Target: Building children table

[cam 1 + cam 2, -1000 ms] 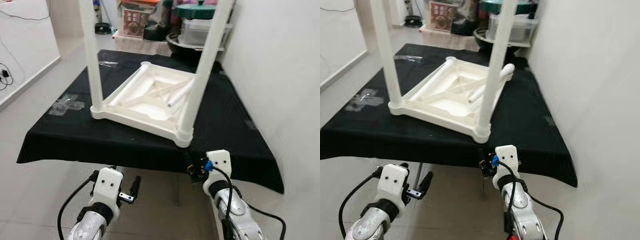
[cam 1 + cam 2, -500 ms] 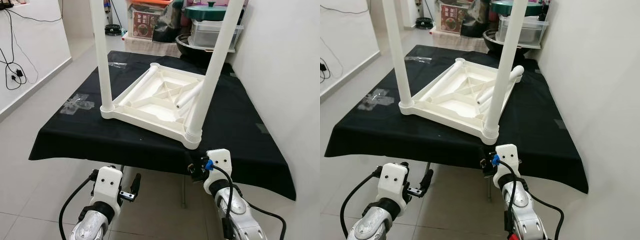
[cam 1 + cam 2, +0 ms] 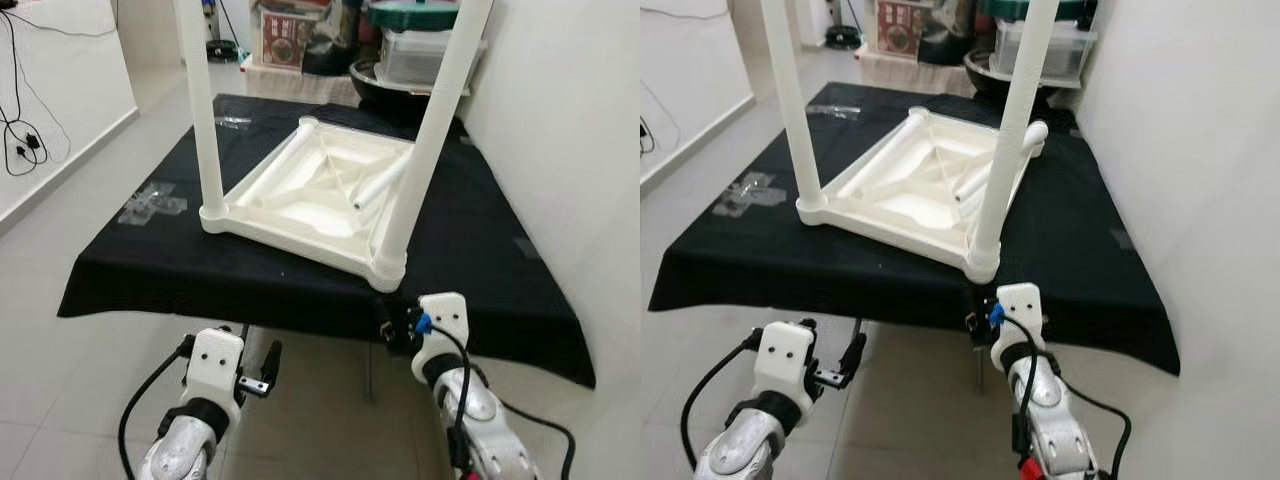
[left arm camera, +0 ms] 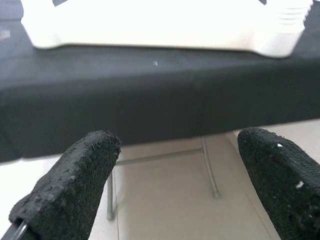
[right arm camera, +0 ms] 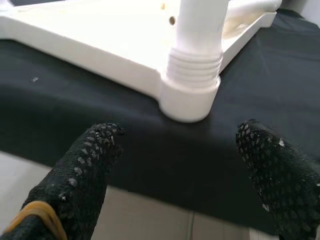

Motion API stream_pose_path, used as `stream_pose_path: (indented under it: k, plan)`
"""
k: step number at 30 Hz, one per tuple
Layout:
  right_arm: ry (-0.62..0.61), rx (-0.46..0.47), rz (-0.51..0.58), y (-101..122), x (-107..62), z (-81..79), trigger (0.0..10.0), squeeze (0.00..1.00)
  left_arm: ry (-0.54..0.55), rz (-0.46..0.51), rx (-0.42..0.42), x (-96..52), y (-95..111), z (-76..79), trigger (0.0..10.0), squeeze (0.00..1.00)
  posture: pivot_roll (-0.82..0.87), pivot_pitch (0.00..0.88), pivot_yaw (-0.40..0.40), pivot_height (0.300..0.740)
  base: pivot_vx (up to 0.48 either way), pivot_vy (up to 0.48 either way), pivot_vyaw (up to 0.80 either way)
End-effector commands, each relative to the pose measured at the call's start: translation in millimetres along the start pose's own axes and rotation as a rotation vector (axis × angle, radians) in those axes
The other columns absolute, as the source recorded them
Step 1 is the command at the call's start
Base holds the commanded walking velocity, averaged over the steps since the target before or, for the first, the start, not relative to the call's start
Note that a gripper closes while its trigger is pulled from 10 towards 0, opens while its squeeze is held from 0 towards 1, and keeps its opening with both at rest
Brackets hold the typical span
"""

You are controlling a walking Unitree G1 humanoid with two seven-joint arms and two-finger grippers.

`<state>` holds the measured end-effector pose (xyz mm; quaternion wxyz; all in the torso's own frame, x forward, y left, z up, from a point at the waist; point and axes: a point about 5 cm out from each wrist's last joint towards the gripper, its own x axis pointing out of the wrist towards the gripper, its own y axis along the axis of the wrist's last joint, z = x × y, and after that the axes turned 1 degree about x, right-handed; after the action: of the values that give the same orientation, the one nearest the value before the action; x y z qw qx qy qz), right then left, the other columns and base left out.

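Jaws of both grippers stand apart and hold nothing.

From the left eye, the left gripper (image 3: 262, 368) and the right gripper (image 3: 398, 330) hang in front of the tabletop's near edge. The children table (image 3: 318, 193) lies upside down in the middle of the black tabletop (image 3: 150, 270), two white legs fitted at its near corners. Two loose legs (image 3: 380, 187) lie inside the underside frame. At the far edge stand a clear storage box (image 3: 412, 55) with a green lid and a dark basin (image 3: 385, 92); their contents cannot be made out.

From the right eye, the near-right leg (image 3: 1006, 140) rises straight.

From the left wrist, the fingers (image 4: 75, 186) face the cloth edge.

From the right wrist, the fingers (image 5: 82, 171) face the ribbed leg socket (image 5: 192, 82). The plastic looks light, stiff and smooth; I would grip a loose leg at mid-length.
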<state>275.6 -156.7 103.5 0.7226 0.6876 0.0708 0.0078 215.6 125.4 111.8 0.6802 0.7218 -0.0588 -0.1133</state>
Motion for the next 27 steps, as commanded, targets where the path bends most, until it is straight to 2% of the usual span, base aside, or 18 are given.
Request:
stream_pose_path:
  k: [1,21,27]
  plan:
    - [0.000,0.005,-0.030,-7.3,-2.0,0.4,10.0,0.00,0.006,-0.041,0.008,-1.1,-7.7,-1.3,10.0,0.00,0.09,0.026,-0.089,0.740,-0.368,0.000,0.00]
    - [0.005,-0.025,-0.032,-7.2,0.4,-0.3,10.0,0.00,0.001,-0.041,0.023,1.8,-7.2,0.5,10.0,0.00,0.07,0.034,-0.086,0.740,-0.364,0.000,0.00]
    - [0.005,-0.032,-0.019,-6.1,0.1,-0.3,10.0,0.00,0.006,-0.032,0.025,2.6,-6.5,0.7,10.0,0.00,0.07,0.031,-0.085,0.740,-0.250,0.000,-0.09]
